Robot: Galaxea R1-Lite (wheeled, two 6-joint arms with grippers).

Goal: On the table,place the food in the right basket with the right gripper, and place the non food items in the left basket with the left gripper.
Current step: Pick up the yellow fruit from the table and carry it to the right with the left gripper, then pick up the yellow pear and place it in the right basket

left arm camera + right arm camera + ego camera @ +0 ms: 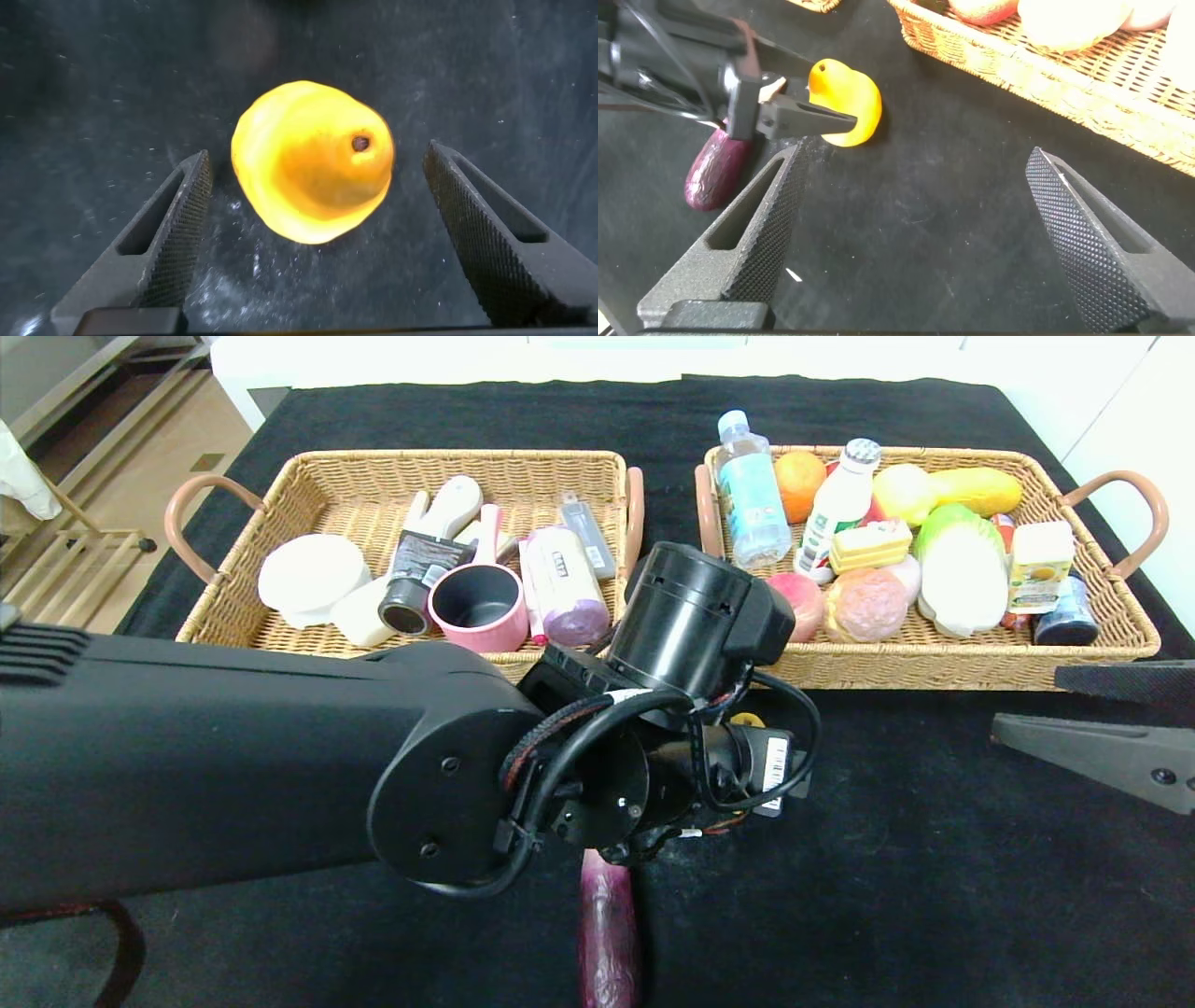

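The left basket [280,476], woven tan wicker, is seen loaded with toiletries. In front of the right basket's left end, the left gripper [318,243] is held spread wide over the black cloth surface [934,896], nothing grasped; the smooth, rounded yellow pear [313,173] lies directly between its ribbed fingers [173,233], untouched. The glossy purple eggplant [609,933] lies lengthwise nearer the robot. The right gripper [920,243], released and empty, is parked near the right basket [1102,644]; being food, the pear is judged to be its job.

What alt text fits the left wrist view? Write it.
A yellow pear lies on the black cloth table between the open left gripper's two black ridged fingers, touching neither.
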